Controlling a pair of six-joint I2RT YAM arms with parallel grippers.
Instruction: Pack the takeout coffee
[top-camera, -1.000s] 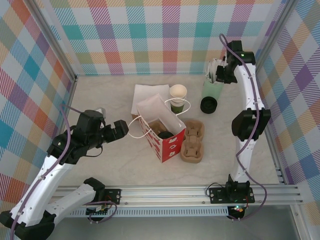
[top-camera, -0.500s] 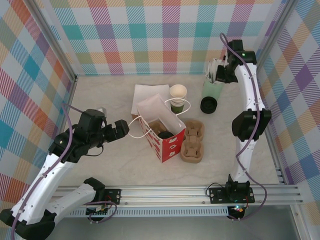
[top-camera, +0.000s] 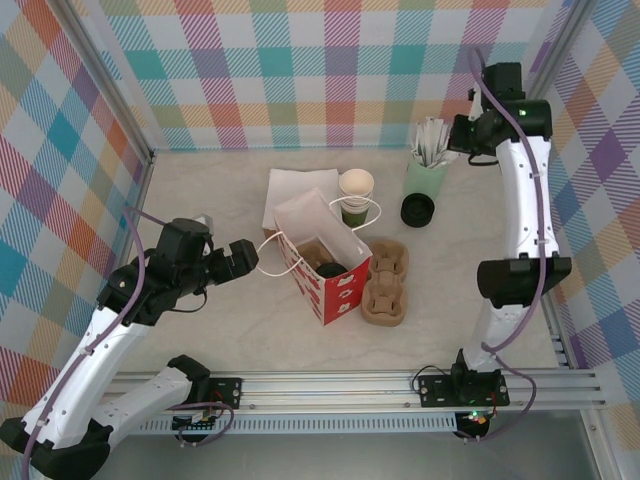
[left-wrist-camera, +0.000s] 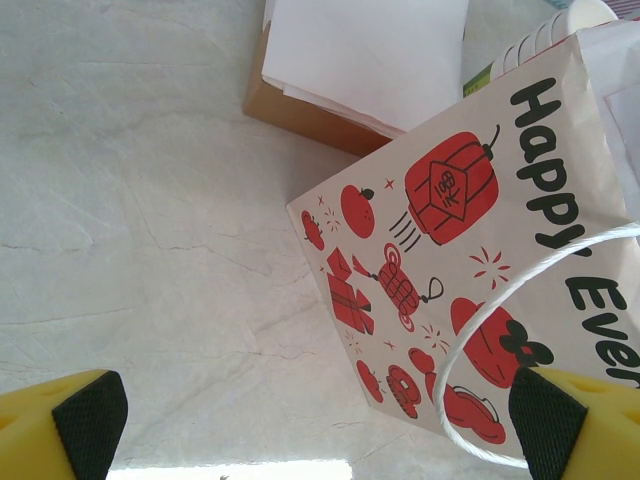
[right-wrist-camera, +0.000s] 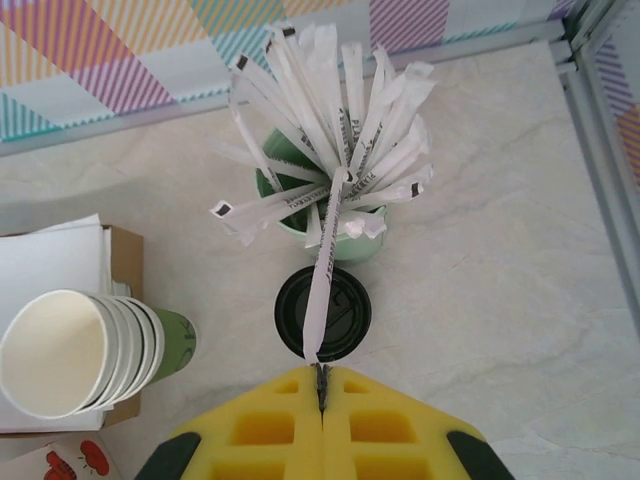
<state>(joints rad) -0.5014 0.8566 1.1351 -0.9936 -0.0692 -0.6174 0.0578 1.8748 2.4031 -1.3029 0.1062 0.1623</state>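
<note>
Jaws of my right gripper (right-wrist-camera: 321, 375), upper right of the top view, pressed together on one white wrapped stick (right-wrist-camera: 318, 300) reaching from the pale green tumbler (right-wrist-camera: 350, 245). My left gripper (left-wrist-camera: 318, 415), lower left, is spread wide and empty beside the red-printed paper bag (top-camera: 338, 290). Where the small green-banded paper cup stands I cannot tell.

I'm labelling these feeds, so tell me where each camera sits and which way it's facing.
Top external: above and behind the bases, looking down on the table; left gripper by the paper bag, right gripper at the tumbler of sticks.
Left wrist: above the table beside the bag, angled down at its printed side; open yellow fingers at the bottom corners.
Right wrist: above the tumbler, looking down; shut fingers pinch one stick.
Shared: top and right wrist both show tumbler, black lid, cup stack.
</note>
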